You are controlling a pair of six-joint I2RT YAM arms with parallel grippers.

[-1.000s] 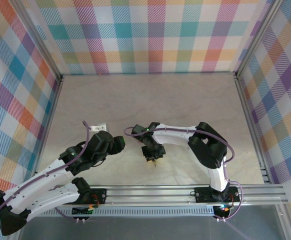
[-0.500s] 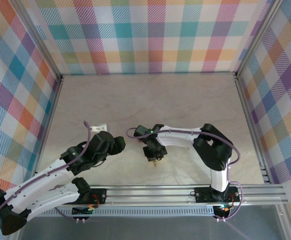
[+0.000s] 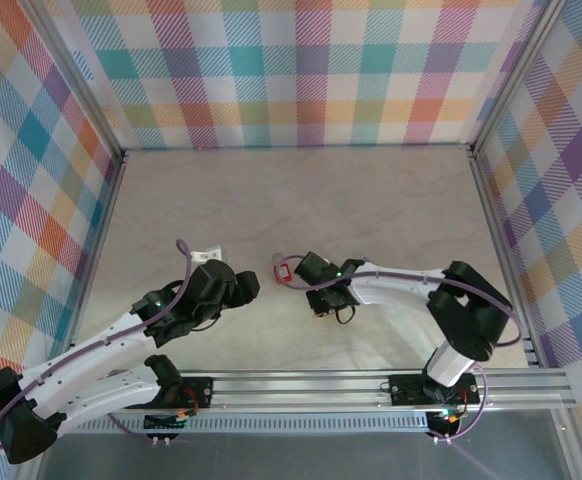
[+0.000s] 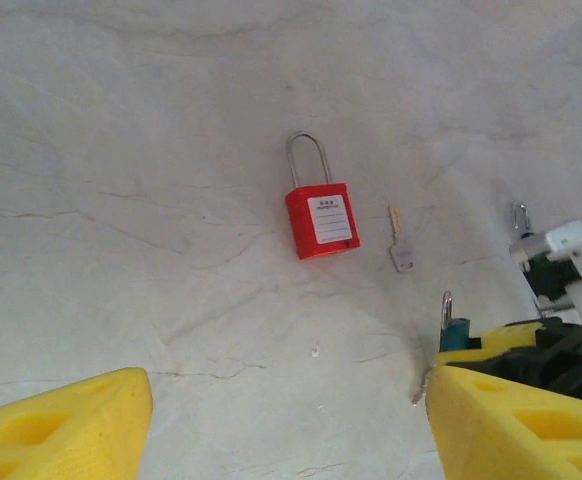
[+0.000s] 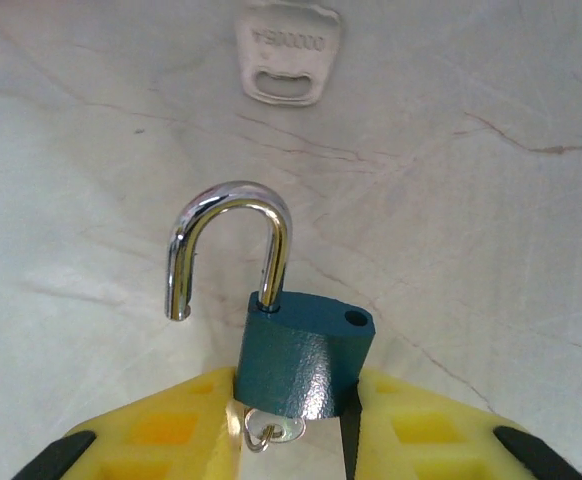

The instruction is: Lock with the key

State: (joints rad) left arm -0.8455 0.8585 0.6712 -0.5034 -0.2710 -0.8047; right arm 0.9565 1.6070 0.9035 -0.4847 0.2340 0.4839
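Observation:
A teal padlock (image 5: 306,355) with its steel shackle (image 5: 226,235) swung open is clamped by the body between the yellow fingers (image 5: 161,430) of my right gripper (image 5: 296,425). A key on a small ring (image 5: 271,432) sticks out of its underside. In the top view that right gripper (image 3: 323,300) sits low over the table's near middle. My left gripper (image 4: 286,430) stands open with nothing between its fingers, just left of it. From there the teal padlock (image 4: 455,328) shows at the right.
A red padlock (image 4: 321,220) with its shackle closed lies flat on the marble tabletop (image 3: 301,200). A loose silver key (image 4: 399,245) lies just to its right. That loose key (image 5: 289,45) also lies ahead of the teal padlock. The red padlock (image 3: 283,271) lies between the two grippers.
My right gripper has shifted right and slightly away from the table's near edge, uncovering the red padlock, and its elbow has swung right. The left gripper has crept a little right, still open.

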